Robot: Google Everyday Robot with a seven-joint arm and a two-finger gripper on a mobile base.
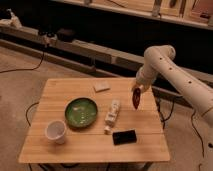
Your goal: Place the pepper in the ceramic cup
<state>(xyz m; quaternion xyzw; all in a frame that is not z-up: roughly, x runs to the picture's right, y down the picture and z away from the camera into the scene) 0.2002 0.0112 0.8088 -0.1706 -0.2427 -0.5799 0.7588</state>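
Observation:
The dark red pepper (pixel 135 98) hangs from my gripper (pixel 136 90), which is shut on its upper end, above the right part of the wooden table (pixel 95 142). The white ceramic cup (pixel 56 131) stands upright near the table's front left corner, far left of the gripper. My white arm (pixel 167 70) reaches in from the right.
A round green dish (pixel 81 111) sits just right of and behind the cup. A white tube-like bottle (pixel 112 115) lies in the middle, a black phone-like slab (pixel 124 136) in front of it, and a small white pad (pixel 101 87) near the back edge.

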